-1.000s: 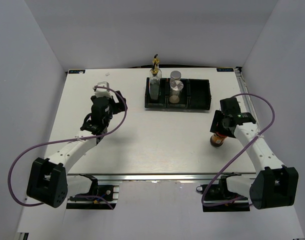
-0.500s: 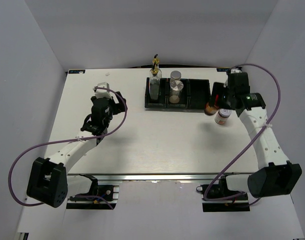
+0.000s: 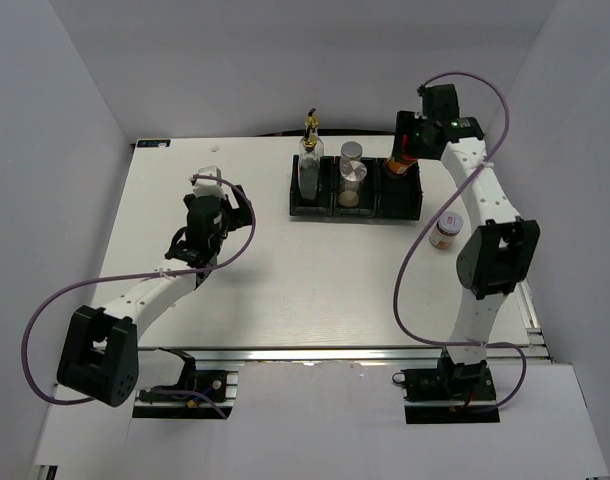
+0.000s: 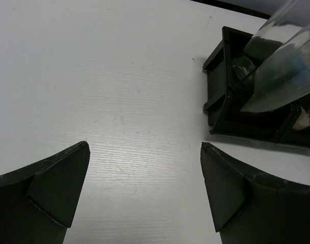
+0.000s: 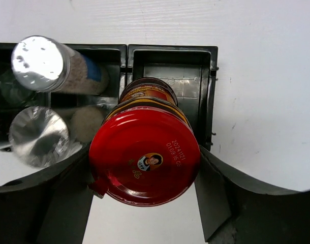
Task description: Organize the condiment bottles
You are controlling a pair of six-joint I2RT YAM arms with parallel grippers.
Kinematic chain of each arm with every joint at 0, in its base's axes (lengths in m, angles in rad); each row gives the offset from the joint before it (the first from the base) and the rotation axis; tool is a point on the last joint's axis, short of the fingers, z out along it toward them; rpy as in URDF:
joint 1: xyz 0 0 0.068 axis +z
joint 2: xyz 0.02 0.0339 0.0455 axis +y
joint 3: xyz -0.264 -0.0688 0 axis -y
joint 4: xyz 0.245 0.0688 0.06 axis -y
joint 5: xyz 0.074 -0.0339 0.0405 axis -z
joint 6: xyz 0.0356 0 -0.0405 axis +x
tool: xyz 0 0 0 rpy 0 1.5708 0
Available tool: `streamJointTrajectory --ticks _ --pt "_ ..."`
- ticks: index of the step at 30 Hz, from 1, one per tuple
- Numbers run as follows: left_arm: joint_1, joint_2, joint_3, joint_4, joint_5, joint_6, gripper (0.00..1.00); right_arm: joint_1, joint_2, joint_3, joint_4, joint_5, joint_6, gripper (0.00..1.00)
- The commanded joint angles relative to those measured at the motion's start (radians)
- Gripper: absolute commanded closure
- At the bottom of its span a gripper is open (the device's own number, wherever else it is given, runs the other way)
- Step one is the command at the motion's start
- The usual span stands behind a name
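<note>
**Top view.** A white table [image 3: 265,270] is seen from above. A black tray [image 3: 405,198] with three compartments is set at its far middle. Two tall glass bottles are stood in the left compartment, and two silver-capped shakers [image 3: 352,175] in the middle one. The right gripper [image 3: 401,158] is stretched over the right compartment, closed around the red-lidded jar [image 3: 394,168]. The jar is judged to be above the compartment, not yet set down. A small white-labelled jar [image 3: 446,232] is stood on the table, right of the tray and nearer. The left gripper [image 3: 207,183] is held over the left of the table, well apart from the tray.

**Left wrist view.** The jaws are spread wide and nothing is held. Bare table is seen between them, with the tray's left end at the right.

**Right wrist view.** The red lid is gripped between both fingers [image 5: 216,198], over the empty right compartment.

Placement is judged the step in hand. The jar should be held upright, centred between the compartment walls and lowered straight. It should be released only once its base is borne, and the neighbouring shakers must be cleared.
</note>
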Motion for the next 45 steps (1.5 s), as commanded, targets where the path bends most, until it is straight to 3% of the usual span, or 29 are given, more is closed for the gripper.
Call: streamJointTrajectory --ticks 1,10,17,19,25,27,28,38,41,45 --pt "0.005 -0.006 0.016 0.005 -0.023 0.010 0.02 -0.001 0.044 0.112 0.098 0.005 -0.007 1.00" --pt "0.005 0.002 0.018 0.006 -0.022 0.011 0.02 0.002 0.131 0.077 0.196 0.138 0.005 1.00" --pt "0.005 0.014 0.022 0.006 -0.017 0.013 0.02 0.004 0.176 0.034 0.249 0.110 -0.007 1.00" --pt "0.005 0.014 0.024 0.005 -0.014 0.011 0.02 0.002 0.202 0.046 0.255 0.101 -0.004 0.94" --pt "0.005 -0.003 0.015 0.003 -0.009 0.011 0.02 0.002 0.219 0.038 0.241 0.106 0.013 0.60" --pt "0.005 -0.007 0.012 0.003 -0.008 0.011 0.02 0.002 0.205 0.032 0.235 0.098 0.014 0.31" --pt "0.005 -0.007 0.013 0.002 -0.005 0.008 0.02 0.002 0.201 0.034 0.229 0.095 0.016 0.11" --pt "0.005 -0.029 0.007 -0.004 0.017 -0.012 0.02 0.002 0.037 0.032 0.160 0.069 -0.009 0.11" --pt "0.005 -0.047 0.004 -0.014 0.014 -0.021 0.02 0.001 -0.086 -0.118 0.173 0.150 0.008 0.11" --pt "0.003 -0.078 -0.014 -0.011 0.009 -0.023 0.02 -0.021 -0.290 -0.435 0.224 0.244 0.049 0.11"
